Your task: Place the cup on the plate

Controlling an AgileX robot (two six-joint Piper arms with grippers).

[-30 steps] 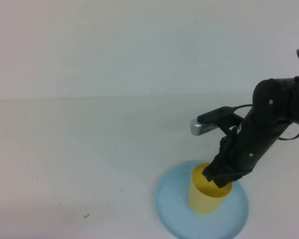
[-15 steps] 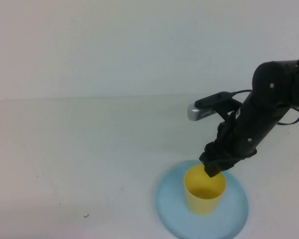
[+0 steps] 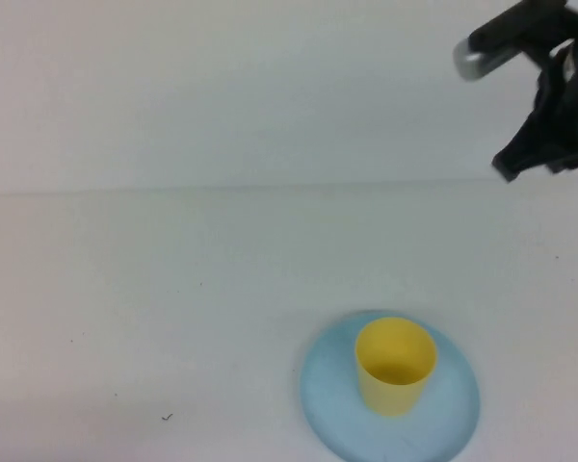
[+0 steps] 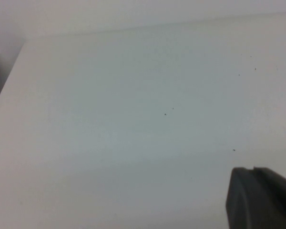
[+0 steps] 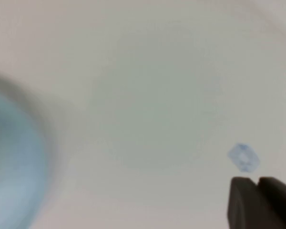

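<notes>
While both end effectors stay clear, yellow tapered cup (image 3: 395, 365) stands upright

The high view looks down from a raised place on the robot's own side at the white desk (image 3: 173, 318), far enough to take in the plate (image 3: 458, 404) with the cup (image 3: 395, 366) and the right pincer (image 3: 520, 166) raised near the view's upper right. The left wrist view faces bare desk from close, with the left pincer (image 4: 260, 200) dark at its edge. The right wrist view looks down steeply; it shares the plate (image 5: 12, 162) with the high view.
</notes>
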